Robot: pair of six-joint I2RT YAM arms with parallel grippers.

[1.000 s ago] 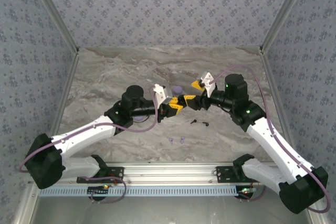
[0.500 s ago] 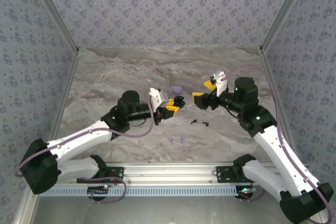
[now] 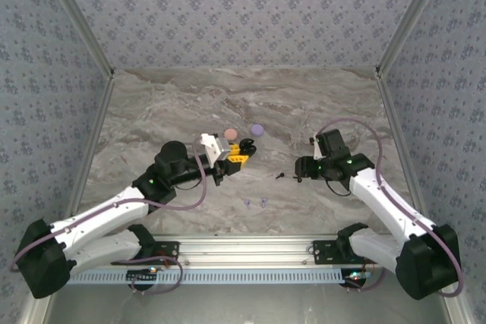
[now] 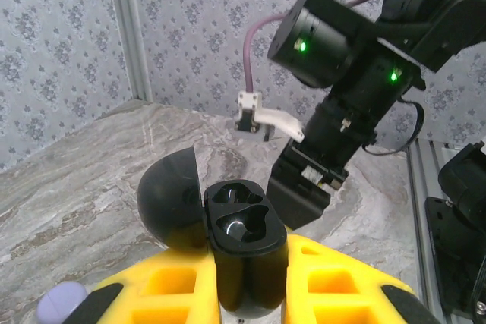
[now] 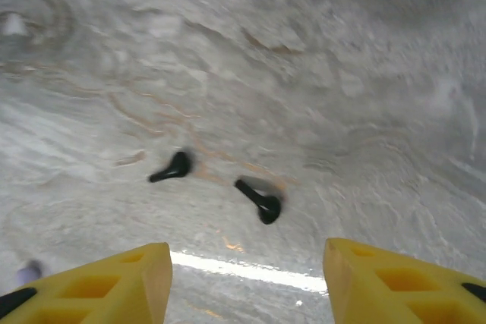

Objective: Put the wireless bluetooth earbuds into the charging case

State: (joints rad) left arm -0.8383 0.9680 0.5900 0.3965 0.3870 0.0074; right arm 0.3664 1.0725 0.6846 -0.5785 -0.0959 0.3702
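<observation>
My left gripper (image 3: 237, 149) is shut on a black charging case (image 4: 244, 230), held upright with its lid (image 4: 168, 201) swung open to the left and both sockets bare. Two black earbuds (image 5: 173, 166) (image 5: 260, 199) lie on the marble, apart from each other. My right gripper (image 5: 247, 263) hovers open just above and short of them, nothing between its yellow fingers (image 5: 121, 282). In the top view the right gripper (image 3: 301, 169) points down beside the black earbuds (image 3: 282, 176). Two lavender earbuds (image 3: 255, 202) lie nearer the arm bases.
A purple round case (image 3: 257, 129) and a pink round case (image 3: 230, 135) sit on the marble table (image 3: 152, 111) behind the left gripper. The right arm's wrist (image 4: 338, 104) looms beyond the held case. Patterned walls enclose the table on three sides.
The two grippers, which met at mid-table, have parted. The left drew back left with the case. The right swung down over the black earbuds and its jaws narrowed somewhat.
</observation>
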